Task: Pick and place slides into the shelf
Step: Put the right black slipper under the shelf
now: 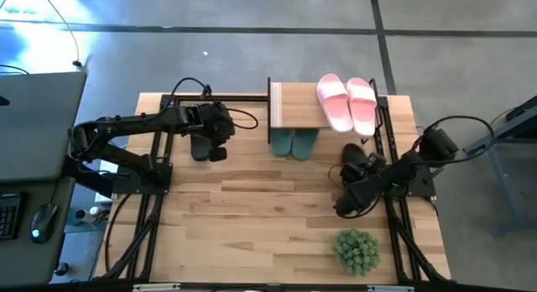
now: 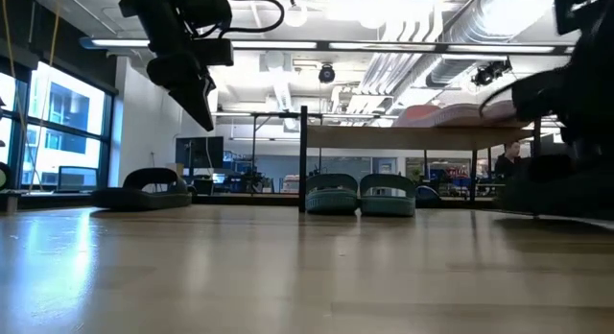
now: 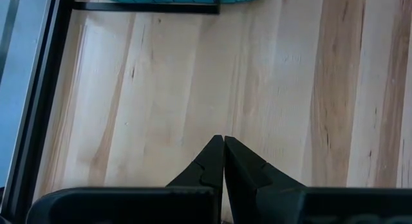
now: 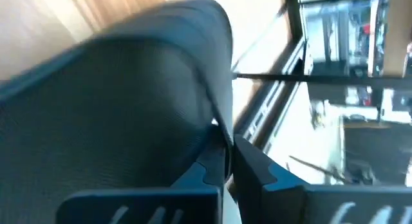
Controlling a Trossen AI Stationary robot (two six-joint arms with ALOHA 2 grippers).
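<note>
The shelf (image 1: 298, 107) stands at the table's far edge, with the pink slides (image 1: 346, 103) on its top board. The green slides (image 1: 294, 143) rest side by side on the table under it. One black slide (image 1: 201, 147) lies flat on the table left of the shelf. My left gripper (image 1: 220, 153) hangs shut above the table beside it, holding nothing. At the shelf's right front, my right gripper (image 1: 362, 168) is shut on the other black slide (image 1: 351, 153). My right gripper pinches the black slide's wide strap at its edge (image 4: 215, 124) between its two fingers. The strap fills about the left half of the right wrist view and sits tilted in the hold. Whether the slide's sole is clear of the table cannot be told.
A round green spiky plant (image 1: 357, 250) stands near the table's front right. Black frame rails run along the table's left and right sides. Bare wood spreads across the middle of the table in front of the shelf.
</note>
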